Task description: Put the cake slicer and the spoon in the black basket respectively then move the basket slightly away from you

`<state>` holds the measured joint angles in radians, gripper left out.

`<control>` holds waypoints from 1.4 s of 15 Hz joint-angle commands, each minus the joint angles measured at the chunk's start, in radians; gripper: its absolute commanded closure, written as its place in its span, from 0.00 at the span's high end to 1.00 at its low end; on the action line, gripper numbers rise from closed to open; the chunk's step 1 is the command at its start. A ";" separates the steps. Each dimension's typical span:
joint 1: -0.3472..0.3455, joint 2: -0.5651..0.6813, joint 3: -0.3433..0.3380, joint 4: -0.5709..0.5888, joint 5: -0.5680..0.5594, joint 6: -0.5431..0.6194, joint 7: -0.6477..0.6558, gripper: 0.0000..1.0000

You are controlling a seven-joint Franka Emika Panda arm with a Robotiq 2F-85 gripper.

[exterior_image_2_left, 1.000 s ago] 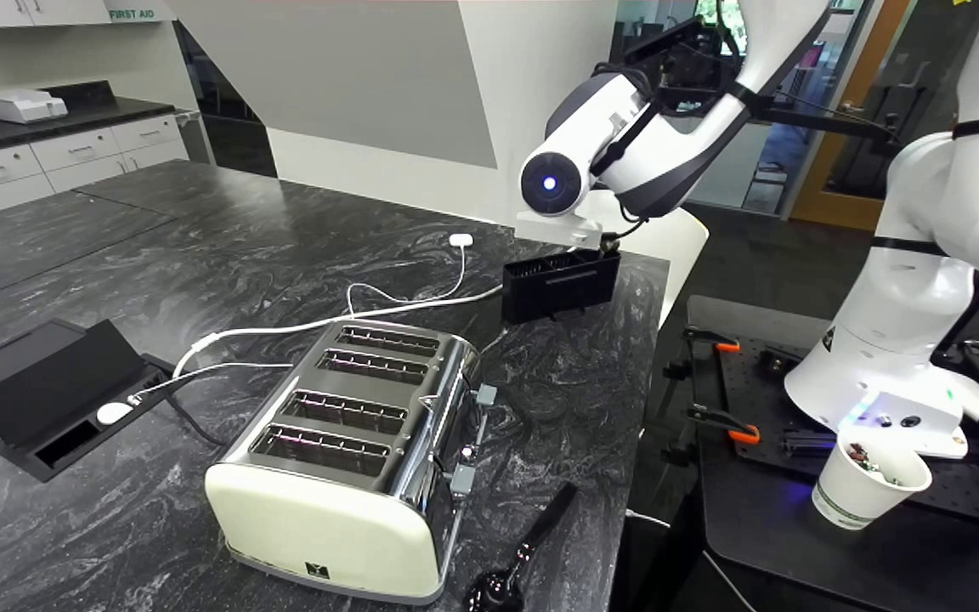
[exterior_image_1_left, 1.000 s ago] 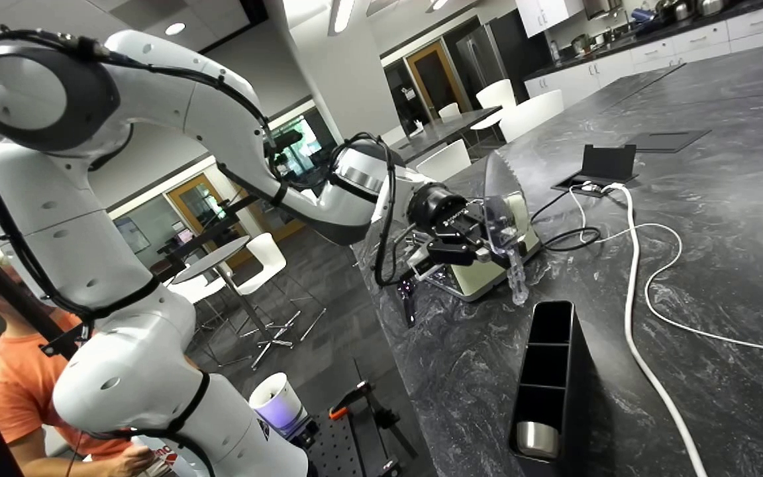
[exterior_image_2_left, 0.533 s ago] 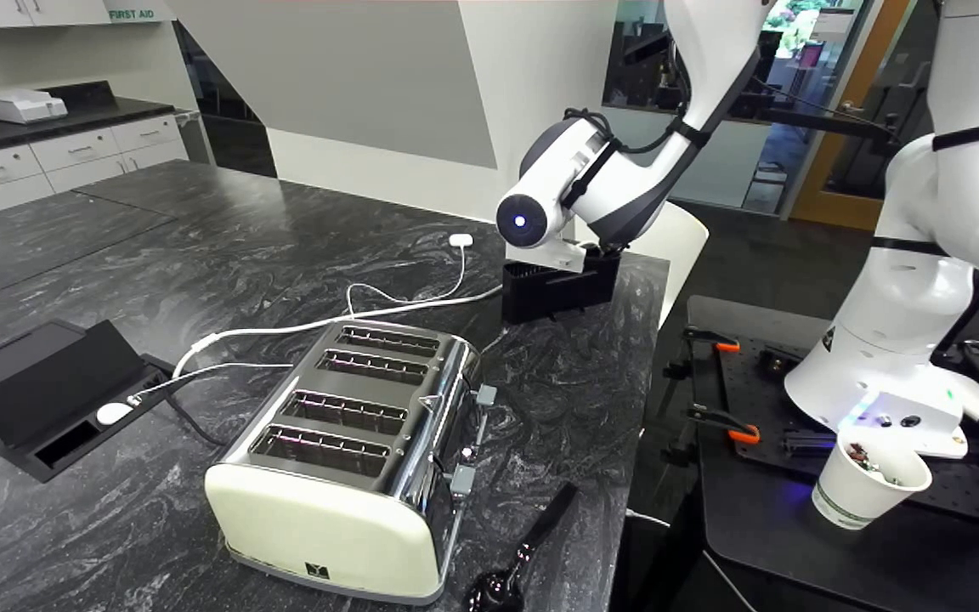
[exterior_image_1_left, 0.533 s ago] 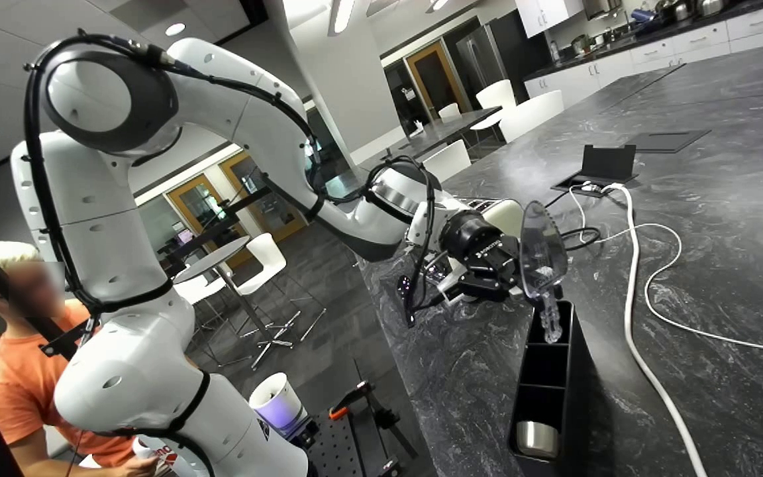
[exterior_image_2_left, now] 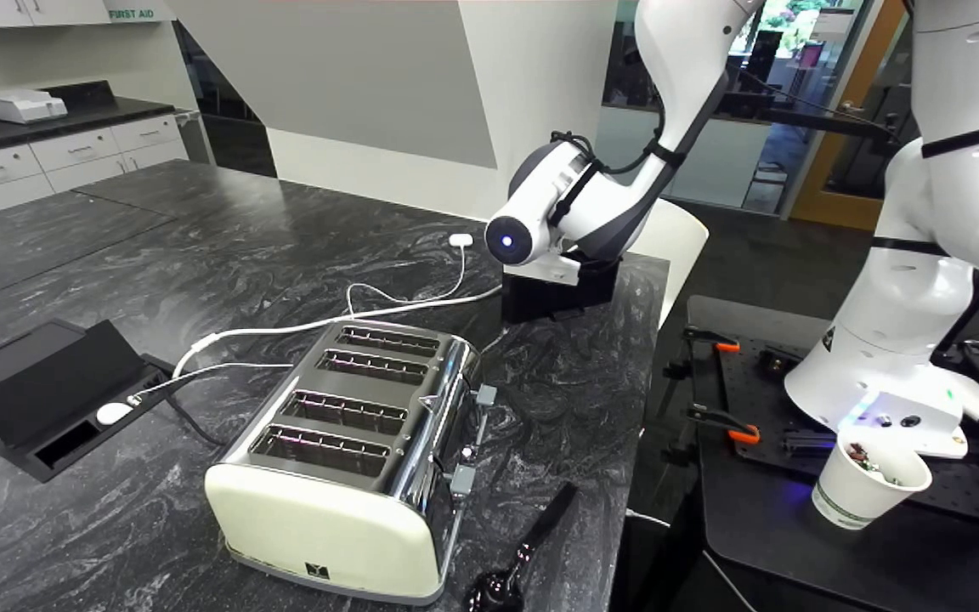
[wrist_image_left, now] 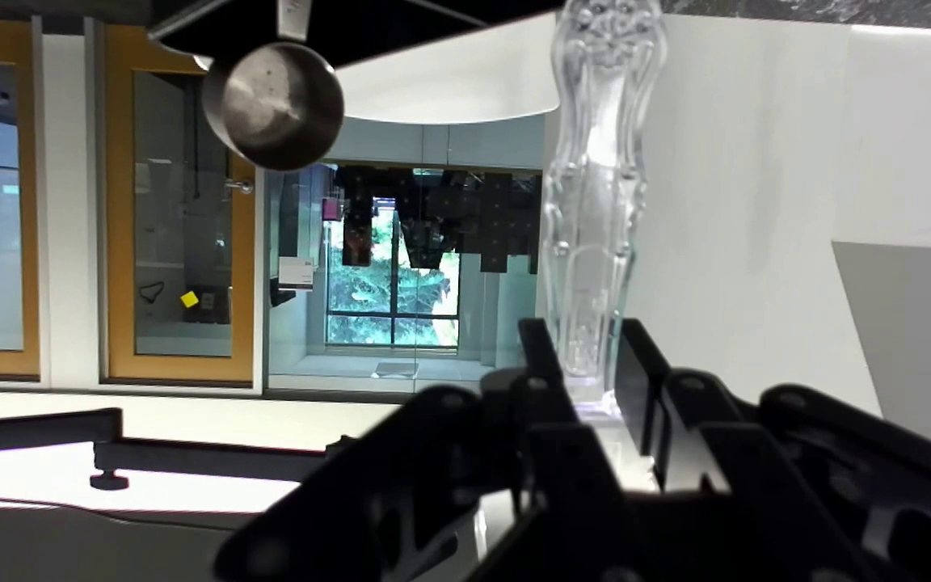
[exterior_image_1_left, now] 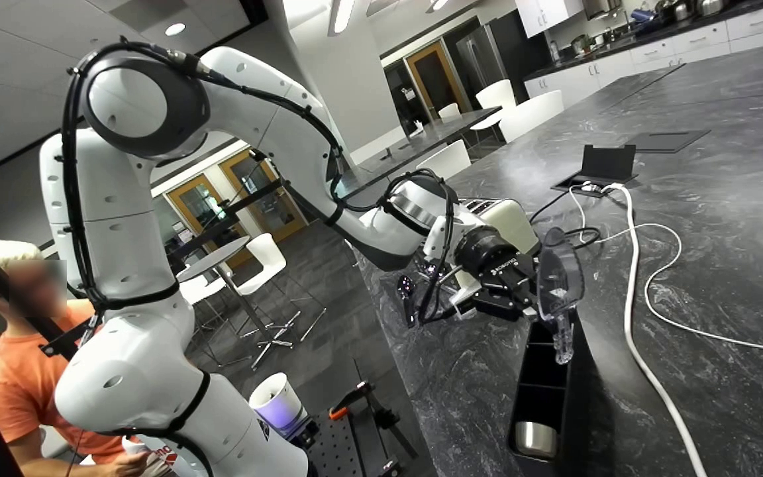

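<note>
While one slicer (exterior_image_1_left: pixel 561 291) hangs gripped, one spoon (exterior_image_2_left: pixel 527 545) rests.

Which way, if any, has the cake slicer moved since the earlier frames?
Yes: in an exterior view the cake slicer has shifted right and down the image, judged against the unmoved black basket; its handle now overlaps the basket's opening.

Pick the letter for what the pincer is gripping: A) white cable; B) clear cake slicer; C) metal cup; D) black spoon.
B: the wrist view shows the clear cake slicer clamped in the pincer, while the black spoon lies on the table beside the toaster.
</note>
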<state>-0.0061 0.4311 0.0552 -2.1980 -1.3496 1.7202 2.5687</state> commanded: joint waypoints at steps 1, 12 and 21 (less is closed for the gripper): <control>0.023 -0.005 -0.007 0.006 0.024 -0.039 0.033 0.06; 0.057 -0.045 0.000 -0.006 0.101 -0.118 0.030 0.06; 0.048 0.030 -0.003 0.010 0.099 -0.095 0.027 0.06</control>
<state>0.0400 0.4414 0.0553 -2.1973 -1.2654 1.6290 2.5987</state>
